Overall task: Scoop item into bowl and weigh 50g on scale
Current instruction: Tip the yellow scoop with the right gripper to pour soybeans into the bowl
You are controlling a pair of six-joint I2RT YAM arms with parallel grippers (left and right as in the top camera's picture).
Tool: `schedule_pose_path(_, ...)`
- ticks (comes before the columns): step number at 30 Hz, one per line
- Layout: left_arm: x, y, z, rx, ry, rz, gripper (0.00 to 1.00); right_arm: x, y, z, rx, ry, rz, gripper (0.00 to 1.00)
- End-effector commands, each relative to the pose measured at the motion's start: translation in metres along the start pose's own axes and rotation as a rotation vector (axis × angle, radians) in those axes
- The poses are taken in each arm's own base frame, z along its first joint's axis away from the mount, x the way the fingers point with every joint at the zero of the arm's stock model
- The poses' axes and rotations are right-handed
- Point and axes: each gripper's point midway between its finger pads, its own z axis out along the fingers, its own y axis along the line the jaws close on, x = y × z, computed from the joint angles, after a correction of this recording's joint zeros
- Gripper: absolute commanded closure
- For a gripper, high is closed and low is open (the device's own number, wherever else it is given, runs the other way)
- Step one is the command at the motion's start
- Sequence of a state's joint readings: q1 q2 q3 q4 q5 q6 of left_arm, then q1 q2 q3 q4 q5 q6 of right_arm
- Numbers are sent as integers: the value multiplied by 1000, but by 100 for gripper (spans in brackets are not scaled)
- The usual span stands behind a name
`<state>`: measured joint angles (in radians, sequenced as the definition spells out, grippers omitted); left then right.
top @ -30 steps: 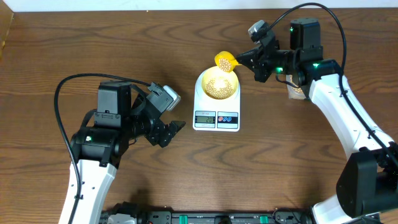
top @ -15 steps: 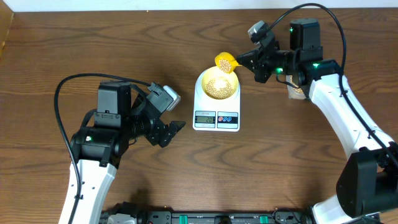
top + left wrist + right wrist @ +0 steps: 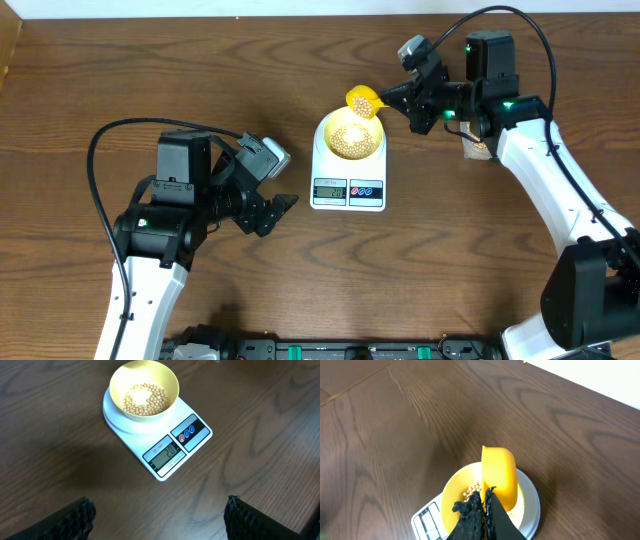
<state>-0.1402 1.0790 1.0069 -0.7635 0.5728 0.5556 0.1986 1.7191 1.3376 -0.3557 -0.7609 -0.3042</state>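
1. Where the small round beige-tan beans (image 3: 145, 399) lie, they form a shallow heap in the bottom of the small round pale yellow bowl (image 3: 117, 382), covering only part of its floor.
2. The bowl stands upright on the round platform of the white rounded-rectangle digital scale (image 3: 142, 440), at the end away from the display.
3. The scale's small grey display shows dark digits that look like 20, and three round buttons sit just beside it along the same edge.
4. A bright yellow plastic scoop (image 3: 364, 100) hangs tilted over the bowl's far-right rim. Whether it touches the rim cannot be told.
5. The right gripper (image 3: 392, 100) reaches in from the right of the scale, its black jaws clamped together on the scoop's handle end.
6. The left gripper (image 3: 274, 215) hovers near the scale's left side, jaws spread wide with nothing between them. Its wrist view looks down on the bowl and scale.
7. The scale sits on a dark brown wood-grain table (image 3: 150, 60).
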Motion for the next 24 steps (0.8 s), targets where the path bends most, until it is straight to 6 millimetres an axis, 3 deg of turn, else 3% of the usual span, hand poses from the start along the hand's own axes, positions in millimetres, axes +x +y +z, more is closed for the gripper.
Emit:
schedule_pose_path(1, 2, 1, 0, -2, 6, 6, 16, -2, 8, 0, -12, -2, -75, 99)
schedule_pose_path(15, 2, 1, 0, -2, 6, 6, 15, -3, 13, 1, -32, -8, -202, 99)
schedule_pose_path(24, 2, 1, 0, -2, 6, 6, 15, -4, 32, 12, -72, -8, -414, 99)
